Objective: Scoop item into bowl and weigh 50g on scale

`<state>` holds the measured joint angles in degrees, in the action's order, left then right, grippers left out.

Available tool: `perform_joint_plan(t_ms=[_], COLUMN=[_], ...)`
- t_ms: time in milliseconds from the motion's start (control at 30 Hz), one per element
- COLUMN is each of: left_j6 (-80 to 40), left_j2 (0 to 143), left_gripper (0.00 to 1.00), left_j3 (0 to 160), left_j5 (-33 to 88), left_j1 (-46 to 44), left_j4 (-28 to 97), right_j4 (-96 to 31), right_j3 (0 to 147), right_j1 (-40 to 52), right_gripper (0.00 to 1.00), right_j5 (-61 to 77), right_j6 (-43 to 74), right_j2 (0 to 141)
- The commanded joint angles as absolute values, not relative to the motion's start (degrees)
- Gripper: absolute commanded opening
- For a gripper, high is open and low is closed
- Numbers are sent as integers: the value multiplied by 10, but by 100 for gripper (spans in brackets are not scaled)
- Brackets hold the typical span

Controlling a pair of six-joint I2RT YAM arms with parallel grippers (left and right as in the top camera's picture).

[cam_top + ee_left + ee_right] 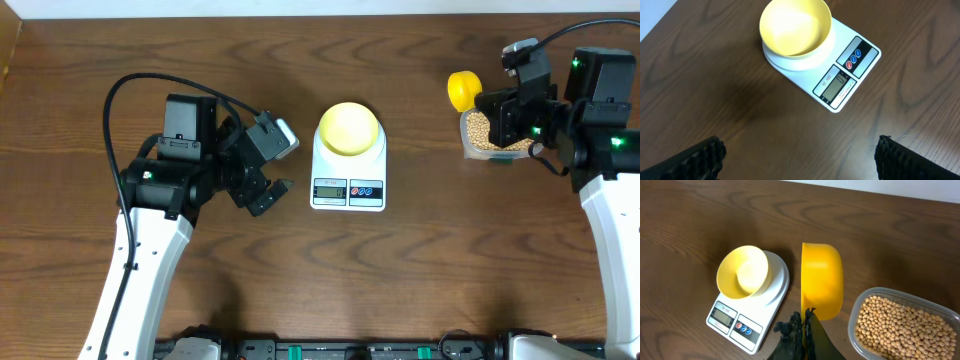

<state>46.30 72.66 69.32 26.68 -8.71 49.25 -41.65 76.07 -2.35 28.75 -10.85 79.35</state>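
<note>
The pale-yellow bowl (348,127) sits empty on the round platform of the white scale (348,182), also seen in the left wrist view (795,27) and the right wrist view (741,271). Tan beans (905,330) fill a clear tub (488,133) at the right. My right gripper (805,320) is shut on the handle of a bright yellow scoop (822,286), held on edge between the scale and the tub; the scoop also shows from overhead (462,90). My left gripper (797,155) is open and empty over bare table left of the scale.
The scale's (840,82) display and three coloured buttons face the table's front edge. The dark wooden table (420,280) ends at a pale wall along the back.
</note>
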Motion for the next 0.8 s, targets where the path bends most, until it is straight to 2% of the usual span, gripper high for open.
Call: perform_joint_plan(t_ms=[0,767], left_j6=[458,458], left_j2=[730,730], left_gripper=[98,98], left_j3=[691,691], left_j5=[272,272], left_j1=[-84,-84], left_j4=[492,492], right_j4=[-418,-424], right_j3=[771,771], right_j1=[-21,-22], right_gripper=[1,1], right_j5=[295,269], right_j6=[-115,-114], right_j2=[794,794])
